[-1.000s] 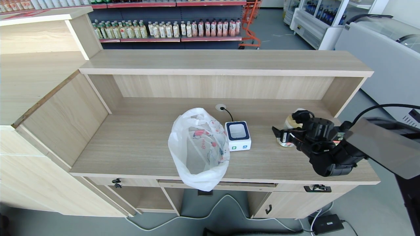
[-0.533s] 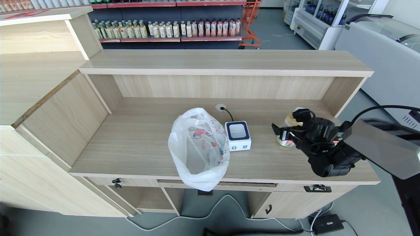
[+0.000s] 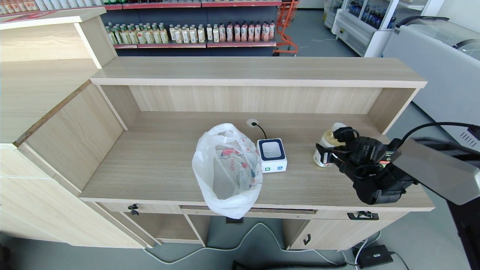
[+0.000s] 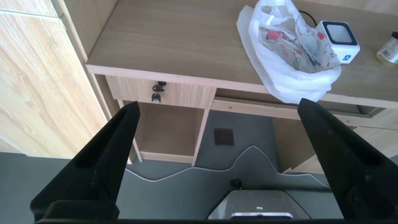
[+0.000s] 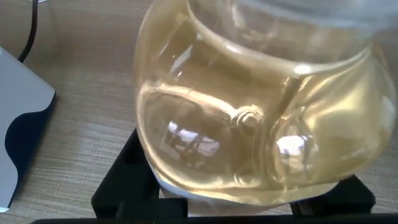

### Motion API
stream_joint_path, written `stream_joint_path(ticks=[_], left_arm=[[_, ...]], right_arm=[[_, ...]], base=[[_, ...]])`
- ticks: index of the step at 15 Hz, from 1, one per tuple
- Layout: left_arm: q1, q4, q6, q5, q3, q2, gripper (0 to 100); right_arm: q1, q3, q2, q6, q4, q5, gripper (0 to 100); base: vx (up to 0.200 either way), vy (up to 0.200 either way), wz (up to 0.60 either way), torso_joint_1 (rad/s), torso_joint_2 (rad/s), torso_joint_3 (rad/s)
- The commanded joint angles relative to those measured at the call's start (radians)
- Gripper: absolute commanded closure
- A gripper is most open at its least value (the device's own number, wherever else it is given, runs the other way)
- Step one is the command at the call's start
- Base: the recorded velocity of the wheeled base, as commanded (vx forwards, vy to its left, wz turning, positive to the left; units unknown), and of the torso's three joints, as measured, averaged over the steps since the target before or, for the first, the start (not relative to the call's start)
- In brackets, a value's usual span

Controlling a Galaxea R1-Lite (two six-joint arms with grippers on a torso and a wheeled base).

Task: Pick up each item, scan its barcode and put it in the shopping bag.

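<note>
A clear bottle (image 3: 327,147) of yellowish drink with a white cap stands tilted at the right of the counter (image 3: 161,165). My right gripper (image 3: 322,154) is shut on its lower body. Close up, the bottle (image 5: 261,112) sits between the black fingers (image 5: 121,186). The white shopping bag (image 3: 227,168) stands open at the counter's front middle, with the white scanner (image 3: 271,154) just right of it. My left gripper (image 4: 217,106) hangs open below and in front of the counter, empty, with the bag (image 4: 292,50), scanner (image 4: 341,40) and bottle (image 4: 388,50) beyond it.
A raised wooden shelf (image 3: 258,71) and side walls enclose the counter at the back and both sides. The scanner's cable (image 3: 260,129) runs to a hole at the back. Drawers with handles (image 4: 158,87) sit under the front edge. Store shelves and freezers stand behind.
The right gripper's fingers have shut on the bottle. The bottle now leans and sits slightly to the left of where it was. The left arm has kept still.
</note>
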Motion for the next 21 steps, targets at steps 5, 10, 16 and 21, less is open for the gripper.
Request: stream_joint_path(ticks=[5, 10, 16, 21], left_arm=[[0.000, 0.000, 0.000, 0.000, 0.000, 0.000, 0], [0.000, 0.000, 0.000, 0.000, 0.000, 0.000, 0], [0.000, 0.000, 0.000, 0.000, 0.000, 0.000, 0], [0.000, 0.000, 0.000, 0.000, 0.000, 0.000, 0]], right_arm=[[-0.010, 0.030, -0.002, -0.018, -0.006, -0.002, 100], [-0.025, 0.151, -0.142, 0.068, 0.065, -0.002, 100], [-0.091, 0.215, -0.438, 0.172, 0.266, 0.086, 100], [-0.079, 0.240, -0.815, 0.400, 0.488, 0.472, 100]], base=[[0.000, 0.000, 0.00, 0.000, 0.00, 0.000], [0.000, 0.000, 0.00, 0.000, 0.00, 0.000], [0.000, 0.000, 0.00, 0.000, 0.00, 0.000], [0.000, 0.000, 0.00, 0.000, 0.00, 0.000]])
